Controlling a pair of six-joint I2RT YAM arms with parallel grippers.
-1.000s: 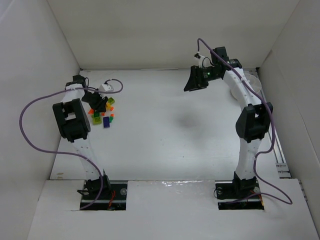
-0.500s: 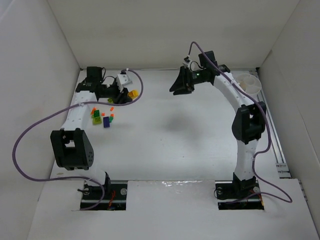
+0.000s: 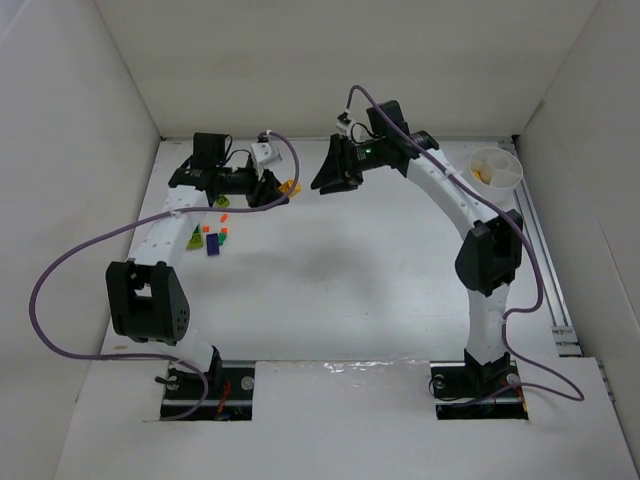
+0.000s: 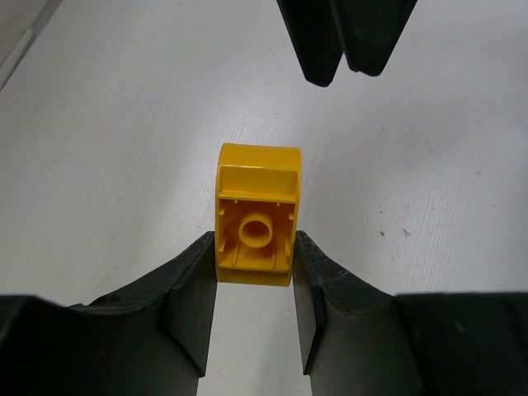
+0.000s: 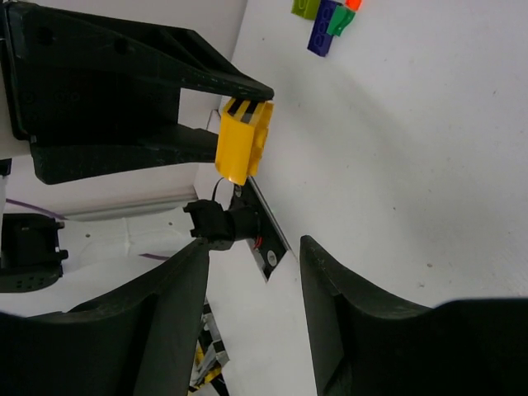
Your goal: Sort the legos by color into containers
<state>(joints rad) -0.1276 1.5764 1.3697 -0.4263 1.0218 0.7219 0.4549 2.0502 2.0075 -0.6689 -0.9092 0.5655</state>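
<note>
The white cup [image 3: 495, 168] is sitting on the table [image 3: 380, 270], holding a few yellowish bits in one wedge; they are too small to make out. Well left of the cup, the left claw [image 4: 254, 247] is clamping a yellow brick [image 4: 256, 206]. The right claw [image 5: 254, 247], between that brick and the cup, is hanging with its jaws apart. The other legos [image 3: 210, 238] are lying farthest from the cup.

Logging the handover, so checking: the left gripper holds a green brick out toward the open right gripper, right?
No. The brick in the left gripper is yellow, not green; the left wrist view shows it. It is held out toward the open right gripper.
</note>
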